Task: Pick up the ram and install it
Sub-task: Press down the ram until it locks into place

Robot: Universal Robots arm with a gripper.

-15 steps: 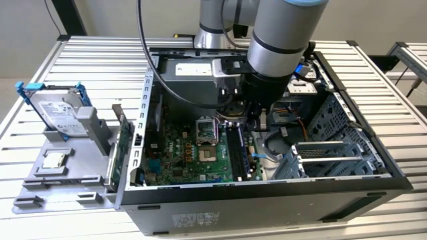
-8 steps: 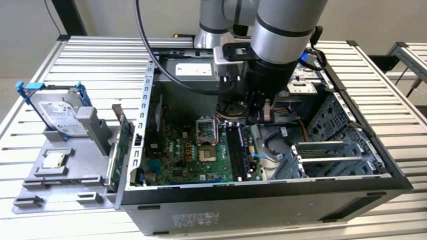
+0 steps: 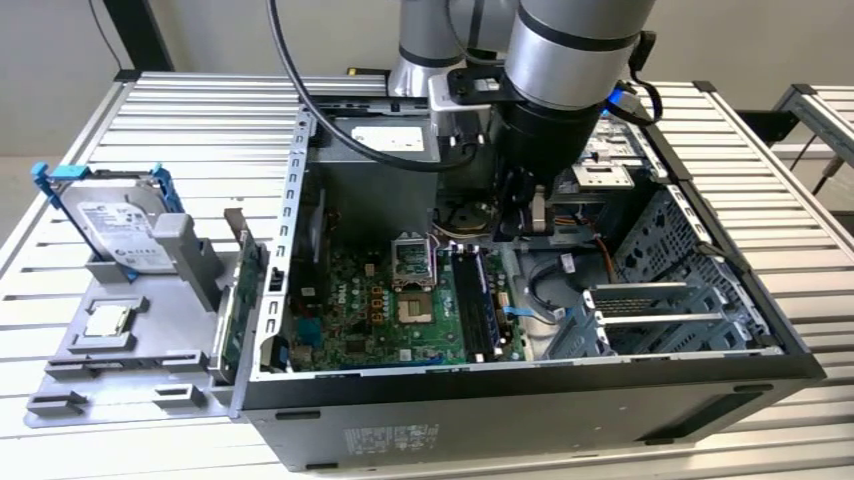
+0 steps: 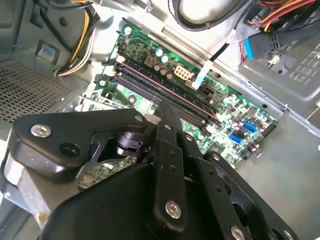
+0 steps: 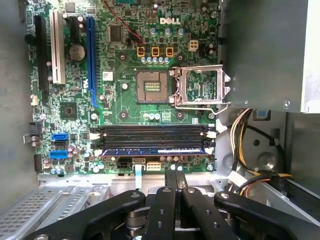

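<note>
The ram, a long blue stick, lies seated in the memory slot nearest my gripper, on the green motherboard inside the open computer case. Three dark slots beside it hold nothing. My gripper hovers well above the board, fingers pressed together with nothing between them. In the second wrist view the gripper points down at the row of memory slots. In the exterior view the gripper hangs inside the case over the slots' far end.
Yellow and black cables run beside the slots. The CPU socket stands with its frame lifted. A drive cage fills the case's right. Outside, on the exterior view's left, a grey holder carries a hard drive, a chip and a green card.
</note>
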